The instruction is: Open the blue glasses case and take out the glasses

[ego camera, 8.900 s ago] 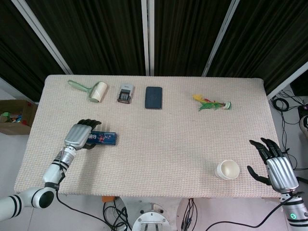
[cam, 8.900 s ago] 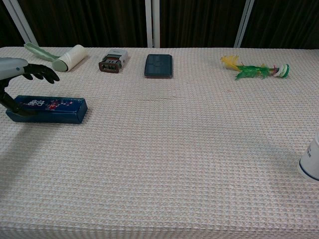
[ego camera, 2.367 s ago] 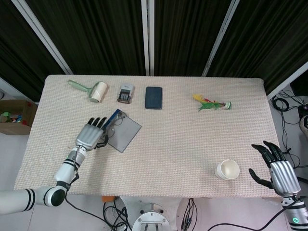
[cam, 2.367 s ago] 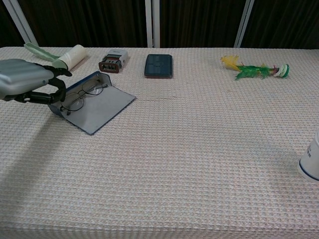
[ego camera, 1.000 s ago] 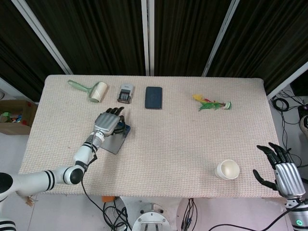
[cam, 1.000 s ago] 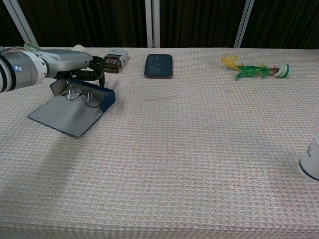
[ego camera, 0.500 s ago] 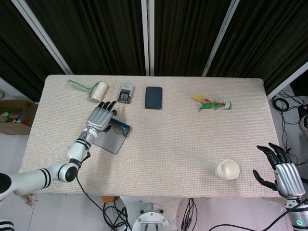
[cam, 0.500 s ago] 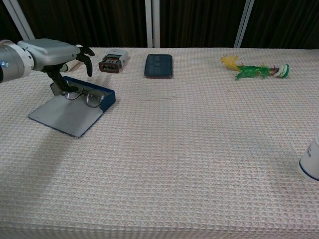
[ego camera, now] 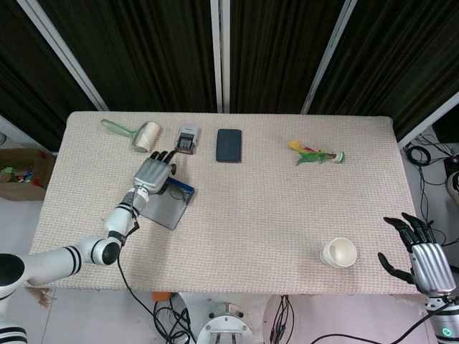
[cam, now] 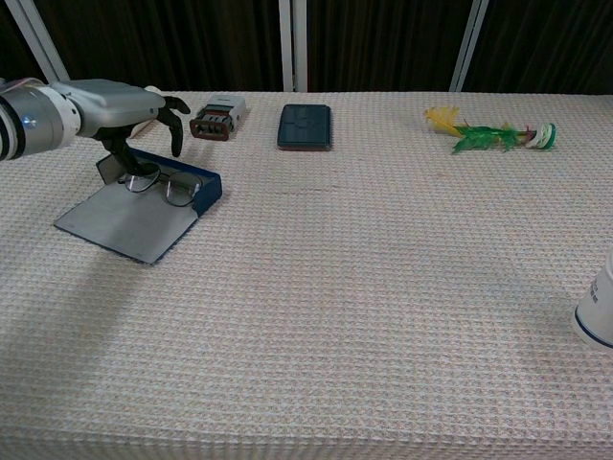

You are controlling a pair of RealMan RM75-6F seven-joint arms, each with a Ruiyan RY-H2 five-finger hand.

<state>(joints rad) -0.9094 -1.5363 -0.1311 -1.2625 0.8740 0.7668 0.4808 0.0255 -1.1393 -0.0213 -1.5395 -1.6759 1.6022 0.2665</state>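
the left robot hand [cam: 120,107], fingers spread and holding nothing, hovers over glasses [cam: 161,184] in the open blue case [cam: 144,206].

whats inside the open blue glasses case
A pair of glasses lies in the open glasses case. The left robot hand covers their far end, so contact there can't be seen.

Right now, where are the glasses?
In the chest view the glasses lie at far left in the open blue case, under the left hand, near the lint roller.
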